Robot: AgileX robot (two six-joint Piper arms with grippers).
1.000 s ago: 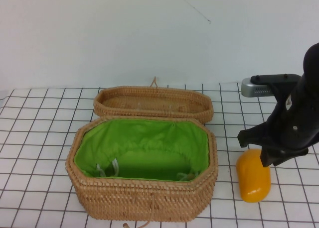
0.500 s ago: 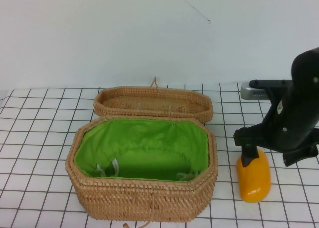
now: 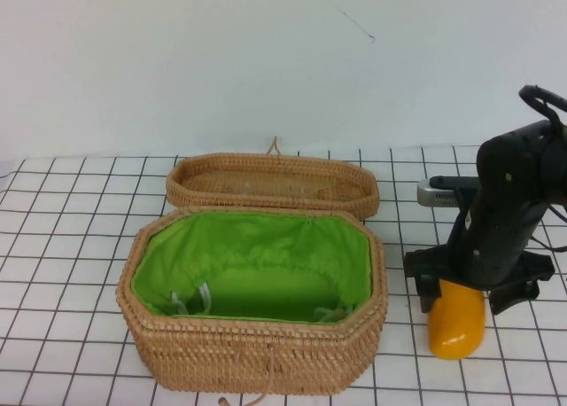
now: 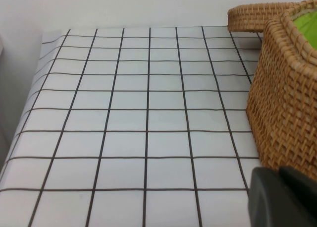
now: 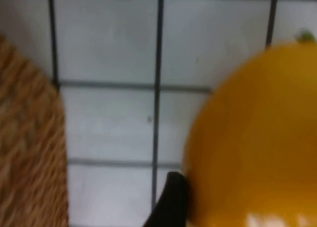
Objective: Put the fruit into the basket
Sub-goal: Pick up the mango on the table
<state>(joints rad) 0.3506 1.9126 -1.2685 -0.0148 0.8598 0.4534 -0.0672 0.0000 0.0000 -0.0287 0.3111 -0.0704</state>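
The fruit (image 3: 457,328), a glossy orange-yellow oblong, lies on the gridded table just right of the basket (image 3: 257,357), which stands open showing its green lining. My right gripper (image 3: 469,300) is down over the fruit's far end, open, one finger on each side of it. In the right wrist view the fruit (image 5: 257,138) fills the right part of the frame, with a black finger (image 5: 171,199) right beside it and the basket wall (image 5: 27,152) close by. My left gripper (image 4: 285,197) shows only as a dark shape by the basket's outer wall (image 4: 282,103).
The flat woven lid (image 3: 270,183) lies behind the basket, against its back rim. White gridded tabletop (image 4: 138,118) stretches out to the basket's left. A pale wall closes off the back of the table.
My right gripper has opened and come down and a little left, from above and right of the fruit to astride its far end. The fruit has shifted slightly right; the basket has not moved.
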